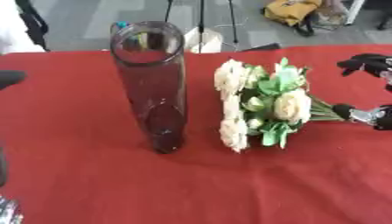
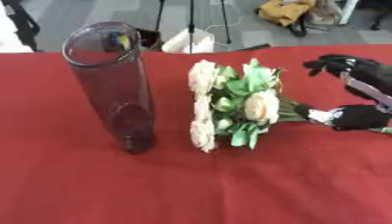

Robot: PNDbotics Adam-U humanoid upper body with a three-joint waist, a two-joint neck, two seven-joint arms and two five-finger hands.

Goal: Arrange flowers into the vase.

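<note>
Right eye view shows the bunch of cream-white roses with green leaves (image 2: 233,107) lying on its side on the red cloth-covered table (image 2: 92,188), blooms toward the middle, stems running toward the robot's right. The black right hand (image 2: 354,98) is at the stem end: its thumb lies against the stems while the fingers arch spread above, not closed round them. Just beside the blooms, on the robot's left, stands the tall dark-tinted clear glass cylinder vase (image 1: 152,83), upright and holding no flowers. A dark shape at the left edge may be the left arm; its hand I cannot tell. Beyond the table lies grey floor with black tripod legs (image 1: 201,19), a white box (image 2: 188,41) and a yellow bag (image 1: 289,11).
</note>
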